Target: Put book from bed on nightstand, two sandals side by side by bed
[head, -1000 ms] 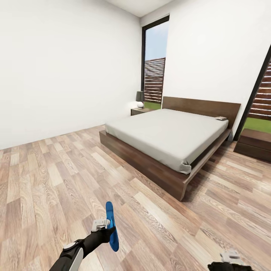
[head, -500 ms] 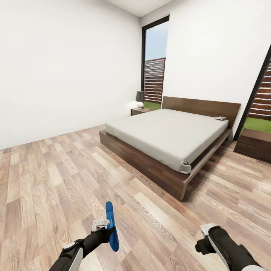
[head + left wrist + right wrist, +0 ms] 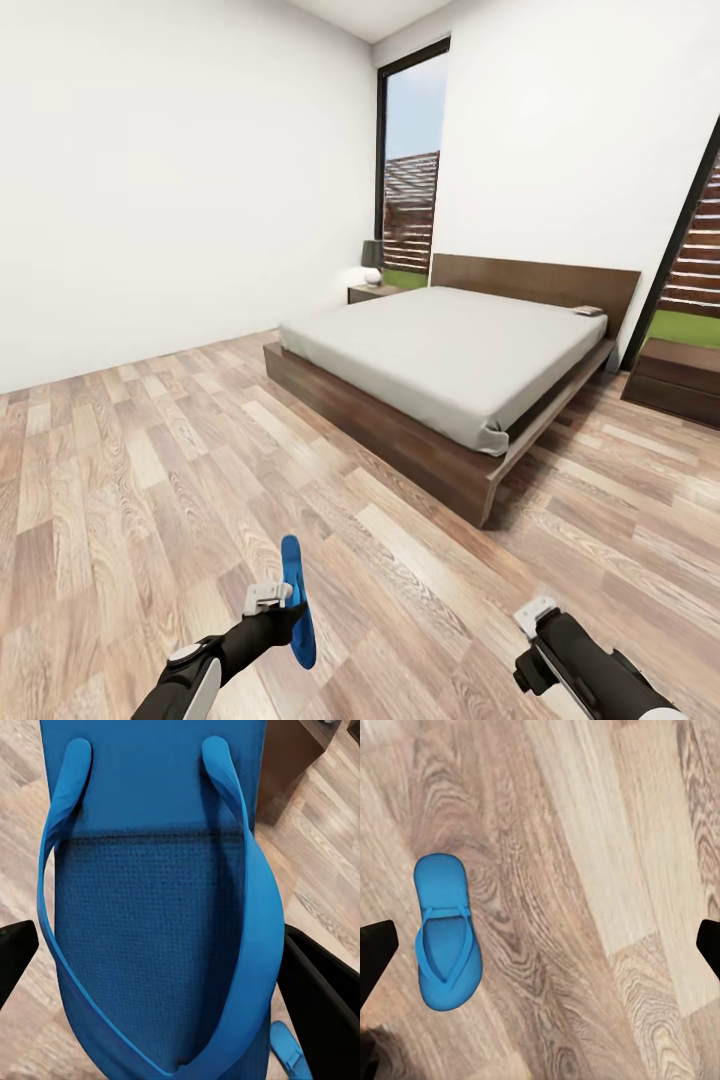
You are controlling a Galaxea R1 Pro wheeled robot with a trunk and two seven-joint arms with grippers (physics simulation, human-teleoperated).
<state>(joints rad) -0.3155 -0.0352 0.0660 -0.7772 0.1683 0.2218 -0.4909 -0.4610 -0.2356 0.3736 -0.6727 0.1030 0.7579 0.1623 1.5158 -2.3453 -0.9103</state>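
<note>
1. Sandals: one blue sandal is gripped in the left gripper, held on edge above the wood-plank floor, well away from the foot of the bed
2. From the left wrist, that sandal shows its straps and textured footbed between the two black fingers, so the jaws are clenched on it
3. Second sandal lies flat, strap side up, on the floor below the right wrist camera, apart from both black fingertips
4. Right gripper hangs over the floor off the bed's foot corner; its jaws stand wide apart and released, with nothing between them
5. Book lies on the mattress at the far corner of the bed, just beside the headboard
6. One nightstand stands at the far side of the bed's head, with a small lamp on it
7. Another nightstand stands at the other side of the bed's head, below a black-framed window
</note>
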